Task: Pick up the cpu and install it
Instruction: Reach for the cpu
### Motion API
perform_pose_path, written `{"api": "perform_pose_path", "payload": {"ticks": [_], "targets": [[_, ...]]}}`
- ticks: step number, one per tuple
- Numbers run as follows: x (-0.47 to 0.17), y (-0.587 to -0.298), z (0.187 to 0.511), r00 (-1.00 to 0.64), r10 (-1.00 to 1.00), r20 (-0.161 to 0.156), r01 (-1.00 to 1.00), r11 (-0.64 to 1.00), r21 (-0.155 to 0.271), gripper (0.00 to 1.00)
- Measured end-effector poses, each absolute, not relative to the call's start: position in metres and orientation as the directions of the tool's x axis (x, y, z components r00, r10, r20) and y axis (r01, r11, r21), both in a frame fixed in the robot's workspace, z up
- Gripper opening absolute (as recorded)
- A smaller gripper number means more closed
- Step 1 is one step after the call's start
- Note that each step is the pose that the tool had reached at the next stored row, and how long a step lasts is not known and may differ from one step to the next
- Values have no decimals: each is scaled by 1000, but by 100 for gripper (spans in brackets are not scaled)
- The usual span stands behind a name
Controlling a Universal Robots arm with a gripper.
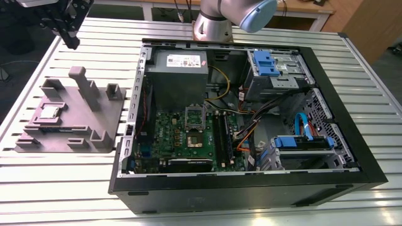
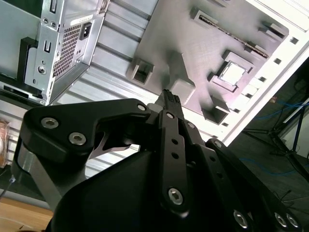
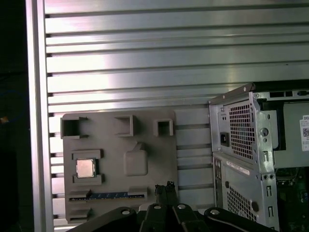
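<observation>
**The gripper (image 3: 166, 186) and the cpu (image 3: 85, 167): offset across the fixture plate (image 3: 111, 150)**

We show the gripper clenched on itself, its two tips pressed together with nothing between them. In the exterior view it hangs over the far part of the slatted table (image 1: 75, 188), on the exterior view's left. Beneath it, in the first wrist view, lies the grey fixture plate, and the tips line up nearest the plate's upright pillar (image 3: 135, 162). The cpu sits flat in its square pocket on that plate, metal top up, untouched and well apart from the tips.

We judge the governing relation thus: the cpu lies beyond the pillar, on the side of the plate turned away from the computer case (image 1: 251, 186). The gripper therefore stands offset from the chip toward the case, and above it. The chip is square and so has no long axis; its edges run parallel to the plate's edges.

Farther off, inside the open case, the motherboard (image 1: 188, 136) presents its socket (image 1: 193, 141), with the bracket raised and the seat apparently vacant.
</observation>
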State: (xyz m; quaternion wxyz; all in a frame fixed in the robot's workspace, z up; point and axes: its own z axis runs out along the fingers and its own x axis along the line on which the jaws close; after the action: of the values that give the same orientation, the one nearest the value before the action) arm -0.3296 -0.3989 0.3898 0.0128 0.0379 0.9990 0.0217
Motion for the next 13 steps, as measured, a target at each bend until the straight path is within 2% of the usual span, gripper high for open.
{"api": "perform_pose_path", "payload": {"ticks": [13], "targets": [[-333,-399,390,-997,76,-24,75,996,44,11]]}}
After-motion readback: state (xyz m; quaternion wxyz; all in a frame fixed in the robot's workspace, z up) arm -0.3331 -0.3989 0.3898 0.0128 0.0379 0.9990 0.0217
